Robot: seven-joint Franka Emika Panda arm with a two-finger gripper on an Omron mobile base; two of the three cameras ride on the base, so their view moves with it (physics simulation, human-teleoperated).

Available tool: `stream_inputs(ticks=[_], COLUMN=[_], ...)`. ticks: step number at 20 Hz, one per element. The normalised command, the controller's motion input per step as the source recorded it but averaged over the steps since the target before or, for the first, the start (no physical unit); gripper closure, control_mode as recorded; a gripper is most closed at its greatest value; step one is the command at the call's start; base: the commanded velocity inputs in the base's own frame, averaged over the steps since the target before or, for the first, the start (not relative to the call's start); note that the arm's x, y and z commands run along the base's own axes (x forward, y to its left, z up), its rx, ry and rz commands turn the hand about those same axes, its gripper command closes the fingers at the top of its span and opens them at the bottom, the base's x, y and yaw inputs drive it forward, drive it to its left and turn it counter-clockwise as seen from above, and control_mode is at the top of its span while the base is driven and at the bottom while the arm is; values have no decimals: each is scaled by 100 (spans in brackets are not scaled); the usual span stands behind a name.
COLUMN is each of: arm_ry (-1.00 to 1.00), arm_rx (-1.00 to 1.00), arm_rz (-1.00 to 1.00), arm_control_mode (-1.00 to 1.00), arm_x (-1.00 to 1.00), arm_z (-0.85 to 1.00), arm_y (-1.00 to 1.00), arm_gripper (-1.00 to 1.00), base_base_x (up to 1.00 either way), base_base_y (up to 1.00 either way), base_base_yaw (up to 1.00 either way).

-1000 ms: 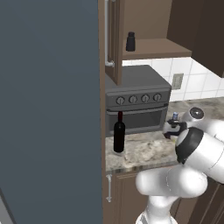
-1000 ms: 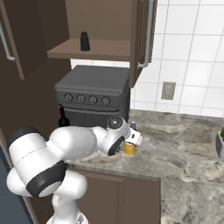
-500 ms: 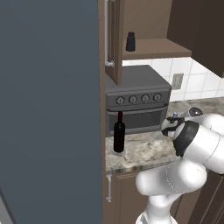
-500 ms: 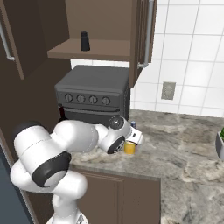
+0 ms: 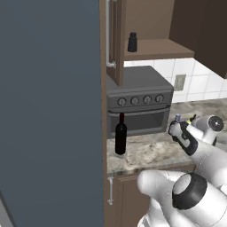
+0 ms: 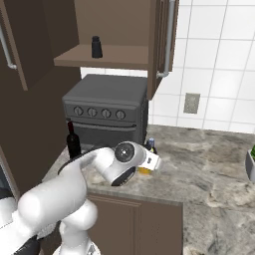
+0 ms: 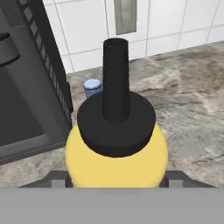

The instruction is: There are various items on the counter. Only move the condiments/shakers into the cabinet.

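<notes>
The yellow squeeze bottle (image 7: 116,157) with its dark nozzle stands on the granite counter (image 6: 209,159), very close in the hand view. My gripper (image 7: 116,181) is open, one finger (image 7: 57,179) on each side of the bottle's body. In the right base view the hand (image 6: 151,160) covers most of the yellow bottle (image 6: 144,171). The blue-purple bottle (image 7: 92,86) stands just behind it, by the oven's corner. On the shelf of the open wall cabinet (image 5: 155,48) stands the black shaker (image 5: 132,42). The wine bottle (image 5: 120,135) is at the counter's left end.
A dark toaster oven (image 6: 107,104) sits under the cabinet, close to the left of my hand. The cabinet door (image 5: 114,40) with its silver bar handle hangs open. A wall outlet (image 6: 191,103) is on the white tiles. A potted plant (image 6: 250,164) stands at far right.
My arm has swung its elbow round and the hand has closed in on the yellow bottle. The bottles and shaker have not moved.
</notes>
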Motion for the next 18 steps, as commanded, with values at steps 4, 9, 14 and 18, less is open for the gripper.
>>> stream_inputs(ticks=[4, 9, 14, 18], arm_ry=[-14, -3, 0, 0], arm_rx=[0, 0, 0, 0], arm_rz=[6, 13, 9, 10], arm_control_mode=[-100, -100, -100, -100], arm_x=[-51, -43, -41, -12], arm_z=[100, 100, 100, 100], arm_y=[31, 41, 34, 34], arm_gripper=[100, 100, 100, 100], base_base_x=[0, 0, 0, 0], base_base_y=[0, 0, 0, 0], base_base_yaw=[0, 0, 0, 0])
